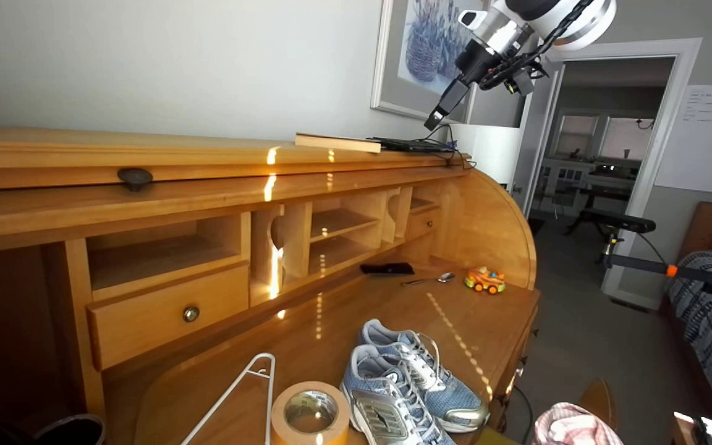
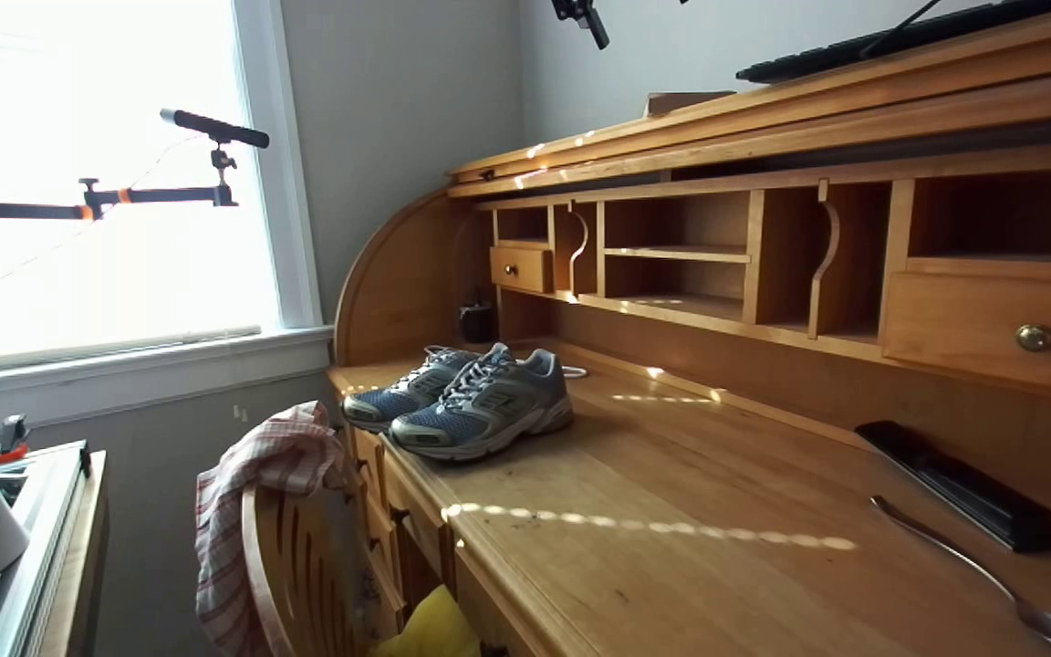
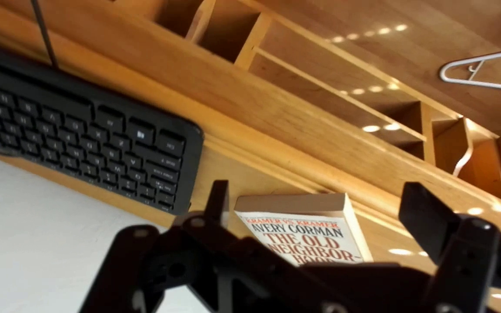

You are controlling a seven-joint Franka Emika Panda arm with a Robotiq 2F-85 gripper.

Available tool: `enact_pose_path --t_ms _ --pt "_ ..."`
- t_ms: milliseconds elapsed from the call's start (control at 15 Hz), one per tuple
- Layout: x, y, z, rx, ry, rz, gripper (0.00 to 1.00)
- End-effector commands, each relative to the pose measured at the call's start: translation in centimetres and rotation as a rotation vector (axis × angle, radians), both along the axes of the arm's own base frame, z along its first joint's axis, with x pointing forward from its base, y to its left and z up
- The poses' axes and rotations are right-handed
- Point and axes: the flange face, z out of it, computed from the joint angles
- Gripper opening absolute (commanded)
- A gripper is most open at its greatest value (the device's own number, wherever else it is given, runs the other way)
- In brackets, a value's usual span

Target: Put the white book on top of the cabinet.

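Observation:
The white book (image 3: 307, 237) lies flat on the top of the honey-brown cabinet (image 3: 276, 117), its title cover facing up. In both exterior views only its edge shows, as a thin slab (image 1: 337, 143) (image 2: 685, 102). In the wrist view its lower part is hidden behind the gripper's body. My gripper (image 3: 315, 193) is open and empty, its fingers wide apart with the book seen between them. It is raised above the cabinet top, apart from the book, in both exterior views (image 1: 436, 117) (image 2: 597, 32).
A black keyboard (image 3: 85, 134) with a cable lies on the cabinet top beside the book. The wall and a framed picture (image 1: 433, 46) stand behind. Shoes (image 1: 393, 377), a tape roll (image 1: 309, 414), a hanger (image 1: 232, 389), a toy car (image 1: 484, 280) and a spoon (image 1: 428, 280) lie on the lower desktop.

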Motion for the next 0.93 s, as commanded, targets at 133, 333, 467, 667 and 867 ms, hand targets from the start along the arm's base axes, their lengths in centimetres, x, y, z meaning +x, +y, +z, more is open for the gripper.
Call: enact_pose_path --t_ms 133,333,467,667,867 --pt "-4.7 -1.2 -0.2 0.143 0.097 -0.254 1.00" --pt "-6.8 -2.1 -1.1 0.176 0.146 -0.386 1.00" --pt "-8.2 -2.4 -1.9 0.198 0.197 -0.456 1.00" --pt "-10.3 -2.4 -3.3 0.233 0.284 -0.526 1.00" --pt "-11.8 -2.4 -4.6 0.269 0.367 -0.557 1.00"
